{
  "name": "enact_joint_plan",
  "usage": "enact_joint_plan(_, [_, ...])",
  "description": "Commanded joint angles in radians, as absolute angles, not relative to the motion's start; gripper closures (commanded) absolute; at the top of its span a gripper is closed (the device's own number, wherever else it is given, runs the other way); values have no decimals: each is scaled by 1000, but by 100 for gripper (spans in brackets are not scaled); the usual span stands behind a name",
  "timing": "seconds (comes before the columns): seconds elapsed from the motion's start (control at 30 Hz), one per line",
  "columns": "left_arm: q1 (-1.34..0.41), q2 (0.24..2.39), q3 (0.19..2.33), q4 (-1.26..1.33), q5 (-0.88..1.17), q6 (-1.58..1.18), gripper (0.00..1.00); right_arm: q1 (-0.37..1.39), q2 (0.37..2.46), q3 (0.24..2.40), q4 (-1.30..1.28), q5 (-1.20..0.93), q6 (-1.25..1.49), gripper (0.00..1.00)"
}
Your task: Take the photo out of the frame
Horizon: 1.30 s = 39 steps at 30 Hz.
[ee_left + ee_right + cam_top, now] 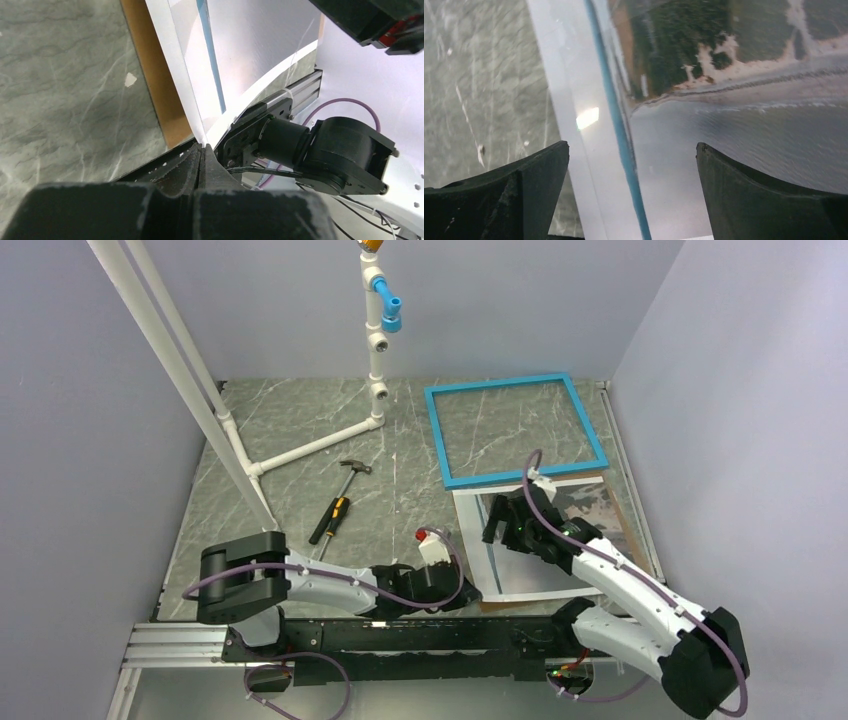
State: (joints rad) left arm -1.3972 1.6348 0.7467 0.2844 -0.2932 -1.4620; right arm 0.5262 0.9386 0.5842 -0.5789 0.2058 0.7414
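Observation:
The turquoise frame (440, 440) lies flat at the back right, with bare table showing through it. The photo (600, 508), white-bordered and grey-toned, lies in front of it on the brown backing board (627, 508). My left gripper (468, 592) is at the photo's near left corner. In the left wrist view its jaws (202, 150) are shut on the white edge of the photo (180, 75), with the board (155, 90) beside it. My right gripper (505, 520) is open over the photo's left part. In the right wrist view its fingers (630, 146) straddle the photo (749, 125) without holding it.
A hammer (340, 502) lies left of centre. A white pipe stand (375, 350) with a blue fitting rises at the back, with a slanted pipe (180, 350) on the left. Walls close in the sides. An aluminium rail (180, 645) runs along the near edge.

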Motion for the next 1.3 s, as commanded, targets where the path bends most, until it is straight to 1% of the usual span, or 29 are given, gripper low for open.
enact_joint_plan(0.0, [-1419, 1570, 767, 193, -351, -1470, 100, 654, 973, 672, -610, 267, 704, 1])
enact_joint_plan(0.17, [-1432, 1533, 738, 186, -357, -1464, 100, 720, 996, 701, -614, 265, 701, 1])
enact_joint_plan(0.33, [-1437, 1500, 754, 160, -370, -1395, 100, 731, 992, 710, -592, 212, 682, 1])
enact_joint_plan(0.43, [-1447, 1467, 773, 133, -396, -1334, 100, 730, 965, 774, -635, 171, 694, 1])
enact_joint_plan(0.6, [-1459, 1441, 799, 97, -422, -1299, 100, 730, 882, 866, -692, 224, 687, 1])
enact_joint_plan(0.7, [-1460, 1457, 845, 66, -418, -1282, 100, 730, 877, 889, -718, 243, 679, 1])
enact_joint_plan(0.9, [-1465, 1445, 914, -18, -430, -1248, 100, 729, 863, 885, -730, 234, 692, 1])
enact_joint_plan(1.13, [-1463, 1424, 885, 18, -365, -1242, 100, 728, 848, 888, -750, 242, 689, 1])
enact_joint_plan(1.27, [-1463, 1406, 897, 8, -365, -1211, 100, 729, 826, 867, -749, 244, 696, 1])
